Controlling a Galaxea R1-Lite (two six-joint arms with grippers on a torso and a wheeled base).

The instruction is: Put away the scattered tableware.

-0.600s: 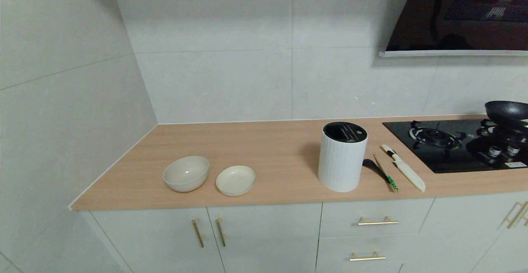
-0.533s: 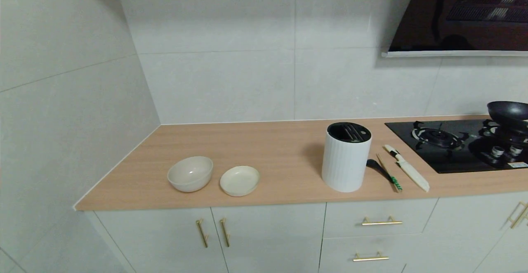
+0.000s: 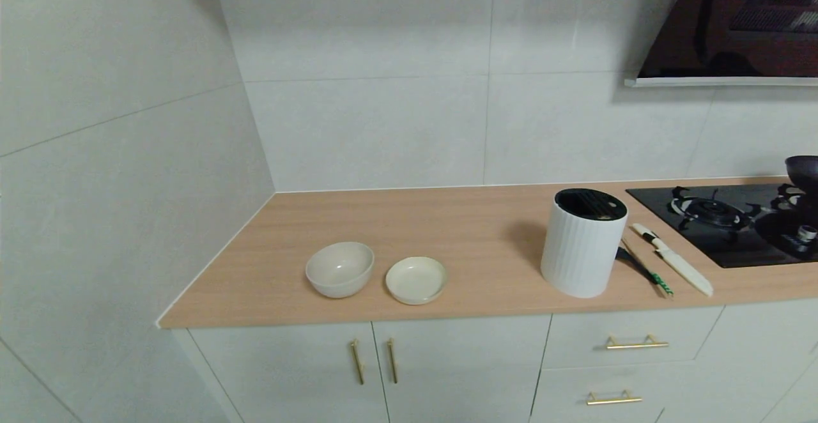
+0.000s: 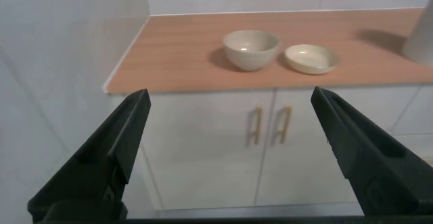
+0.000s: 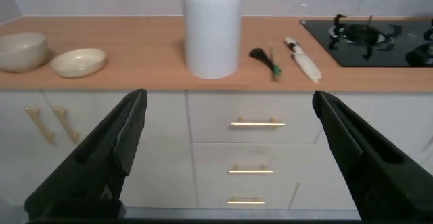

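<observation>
Left gripper point(image 4: 229, 97) spread wide, below wooden countertop point(image 4: 176, 55) level. Cream bowl point(image 4: 251, 49) and shallow dish point(image 4: 311, 58) side by side on countertop. Gold handles point(image 4: 255, 125) on cabinet doors point(image 4: 203, 149) under countertop.

Matt wood-grain counter point(image 3: 396, 225), ribbed white holder point(image 3: 580, 244), glossy ceramic bowl point(image 3: 339, 269).

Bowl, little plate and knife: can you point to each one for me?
bowl point(image 3: 339, 268), head view, on its pale inside.
small plate point(image 3: 416, 279), head view, on the middle of its flat face.
knife point(image 3: 687, 273), head view, on the white blade, past the handle.
</observation>
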